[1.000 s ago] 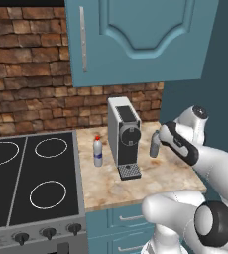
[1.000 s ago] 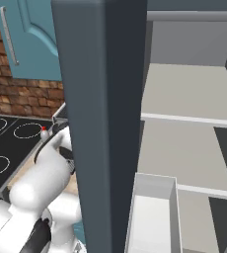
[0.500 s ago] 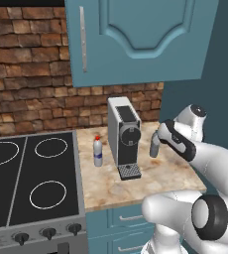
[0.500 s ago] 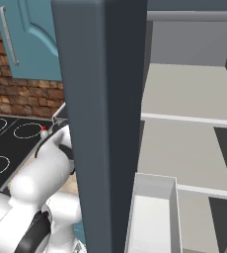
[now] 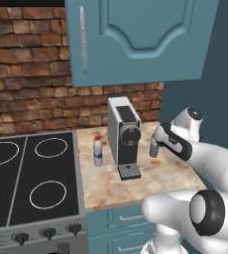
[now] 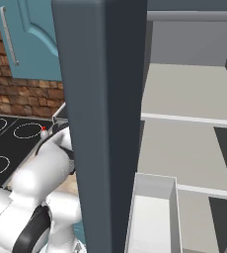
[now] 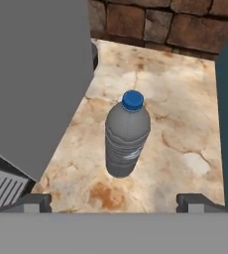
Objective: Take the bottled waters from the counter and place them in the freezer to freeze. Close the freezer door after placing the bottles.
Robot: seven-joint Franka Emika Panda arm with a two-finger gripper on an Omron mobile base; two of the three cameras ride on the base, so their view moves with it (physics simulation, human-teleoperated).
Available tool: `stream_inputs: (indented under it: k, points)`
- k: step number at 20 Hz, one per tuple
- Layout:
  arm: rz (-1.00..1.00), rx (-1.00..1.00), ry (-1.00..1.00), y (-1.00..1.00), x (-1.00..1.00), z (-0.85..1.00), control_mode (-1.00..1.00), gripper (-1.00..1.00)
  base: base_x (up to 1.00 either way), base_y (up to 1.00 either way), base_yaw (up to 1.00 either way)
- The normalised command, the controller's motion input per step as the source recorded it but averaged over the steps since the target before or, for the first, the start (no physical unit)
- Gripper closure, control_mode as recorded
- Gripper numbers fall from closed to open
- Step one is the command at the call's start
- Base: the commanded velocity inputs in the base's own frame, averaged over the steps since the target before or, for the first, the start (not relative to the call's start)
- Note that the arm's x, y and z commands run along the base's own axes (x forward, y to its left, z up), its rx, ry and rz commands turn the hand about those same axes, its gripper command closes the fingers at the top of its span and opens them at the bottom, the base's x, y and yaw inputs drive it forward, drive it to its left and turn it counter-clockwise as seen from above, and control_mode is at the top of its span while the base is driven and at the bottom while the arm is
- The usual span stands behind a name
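The grey bottle (image 7: 128,135) stands upright on the counter (image 7: 180,124), toward its right end about midway from back to front, between the coffee machine (image 5: 124,136) and the freezer's wall. The gripper (image 7: 113,201) hangs above it, jaws spread wide and empty, lined up to straddle it. The red-capped bottle (image 5: 98,151) waits left of the machine.
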Motion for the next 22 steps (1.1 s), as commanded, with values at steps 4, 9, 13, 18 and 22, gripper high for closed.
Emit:
stream_inputs:
  k: [4, 9, 13, 18, 22]
  points:
    - [-0.04, 0.00, 0.00, 0.00, 0.35, 0.00, -1.00, -1.00, 0.00, 0.00, 0.00]
    - [-0.03, 0.00, 0.00, 0.00, 0.24, -0.02, -1.00, -1.00, 0.00, 0.00, 0.00]
    - [-0.02, 0.00, 0.00, 0.00, 0.00, -0.13, -1.00, -1.00, 0.00, 0.00, 0.00]
    - [-0.02, 0.00, 0.00, 0.01, 0.00, -0.18, -1.00, -1.00, 0.00, 0.00, 0.00]
    - [-0.01, 0.00, 0.00, 0.11, 0.00, -0.20, -1.00, -1.00, 0.00, 0.00, 0.00]
